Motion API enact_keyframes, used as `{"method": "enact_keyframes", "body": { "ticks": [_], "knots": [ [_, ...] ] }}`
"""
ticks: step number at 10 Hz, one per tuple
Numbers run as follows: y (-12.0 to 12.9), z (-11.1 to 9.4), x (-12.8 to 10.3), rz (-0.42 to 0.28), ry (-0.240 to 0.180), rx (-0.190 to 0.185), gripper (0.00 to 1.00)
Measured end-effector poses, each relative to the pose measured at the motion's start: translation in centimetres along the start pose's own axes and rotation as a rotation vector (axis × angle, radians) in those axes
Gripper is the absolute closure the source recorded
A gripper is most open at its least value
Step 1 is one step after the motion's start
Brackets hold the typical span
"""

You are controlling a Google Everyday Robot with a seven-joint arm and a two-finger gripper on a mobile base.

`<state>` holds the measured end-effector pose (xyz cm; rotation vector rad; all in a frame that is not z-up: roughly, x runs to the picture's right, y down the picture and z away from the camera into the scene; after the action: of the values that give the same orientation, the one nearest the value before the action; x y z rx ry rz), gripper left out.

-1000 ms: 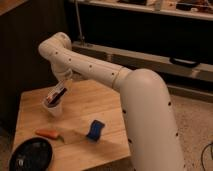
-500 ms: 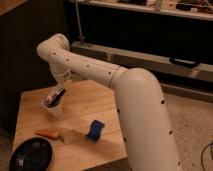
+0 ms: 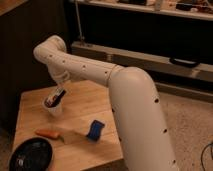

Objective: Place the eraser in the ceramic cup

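- Compared with half a second ago, the tool sits slightly lower, its tip now right at the rim of the ceramic cup; the white arm keeps nearly the same bent pose over the tabletop.
- The eraser is held in the tool, its pale face with reddish marks showing, tilted, its lower end inside the cup's mouth; the tool is clamped on it.
- The cup stands upright toward the back left of the tabletop, unmoved between the pictures.
- An orange carrot-like piece lies in front of the cup, well clear of it.
- A blue sponge-like pad stands near the tabletop's middle, to the right of the carrot piece.
- A black round plate rests at the front left corner.
- None of these three has shifted, and none lies between the tool and the cup.
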<state>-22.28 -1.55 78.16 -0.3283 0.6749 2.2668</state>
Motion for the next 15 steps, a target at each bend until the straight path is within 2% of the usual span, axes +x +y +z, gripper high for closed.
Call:
{"method": "enact_keyframes", "body": {
  "ticks": [14,15],
  "knots": [
    [1.0,1.6,1.0,-0.041,-0.021,0.035,1.0],
    [1.0,1.6,1.0,-0.041,-0.024,0.037,0.97]
  ]
}}
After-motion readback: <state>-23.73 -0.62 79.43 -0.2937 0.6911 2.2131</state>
